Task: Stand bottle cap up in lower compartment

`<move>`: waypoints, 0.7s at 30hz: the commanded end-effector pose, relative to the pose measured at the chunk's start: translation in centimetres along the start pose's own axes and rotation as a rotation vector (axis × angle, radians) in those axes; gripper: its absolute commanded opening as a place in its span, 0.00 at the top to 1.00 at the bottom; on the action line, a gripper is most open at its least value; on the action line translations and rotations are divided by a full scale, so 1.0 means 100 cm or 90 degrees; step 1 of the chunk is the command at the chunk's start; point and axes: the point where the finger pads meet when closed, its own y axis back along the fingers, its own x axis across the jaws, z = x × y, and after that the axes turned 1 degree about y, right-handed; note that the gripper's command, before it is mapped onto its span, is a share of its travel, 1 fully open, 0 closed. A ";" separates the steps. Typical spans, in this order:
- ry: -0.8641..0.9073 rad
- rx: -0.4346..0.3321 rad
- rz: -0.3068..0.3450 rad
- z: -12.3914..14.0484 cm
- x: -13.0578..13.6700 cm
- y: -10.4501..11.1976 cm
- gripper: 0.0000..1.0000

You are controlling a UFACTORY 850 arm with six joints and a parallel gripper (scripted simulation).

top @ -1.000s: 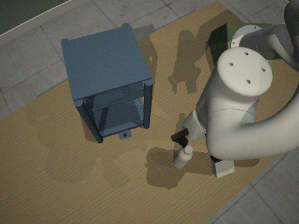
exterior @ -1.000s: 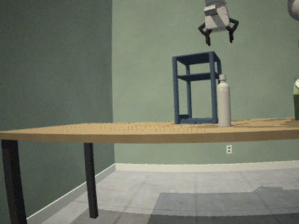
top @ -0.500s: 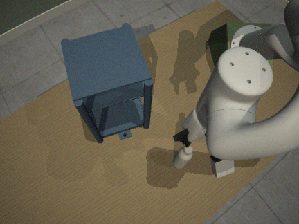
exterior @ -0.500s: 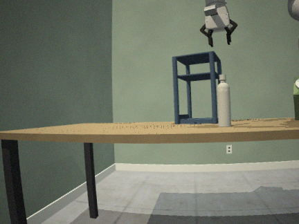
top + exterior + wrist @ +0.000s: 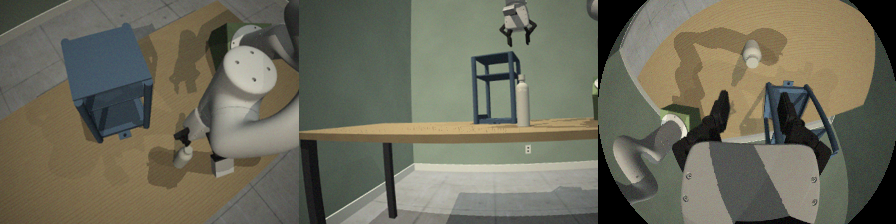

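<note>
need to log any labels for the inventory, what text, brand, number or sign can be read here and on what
None can be read in any view.
Bottle: plain white, no label showing.
Shelving unit: plain blue, no marking.
Green box: no print visible.
Claw: no marking legible.

1. The arm (image 5: pixel 239 114) has smooth, rounded white-grey links; one joint cap (image 5: pixel 250 69) carries four small dark holes.
2. The gripper (image 5: pixel 518 37) has a pale grey block body and black fingers.
3. Small screws dot the gripper housing's edges.
</note>
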 end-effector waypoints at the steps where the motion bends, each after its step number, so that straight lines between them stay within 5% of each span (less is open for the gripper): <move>1: -0.009 0.000 0.010 0.000 0.001 0.001 0.28; 21: -0.088 -0.001 0.089 0.000 0.001 -0.001 0.28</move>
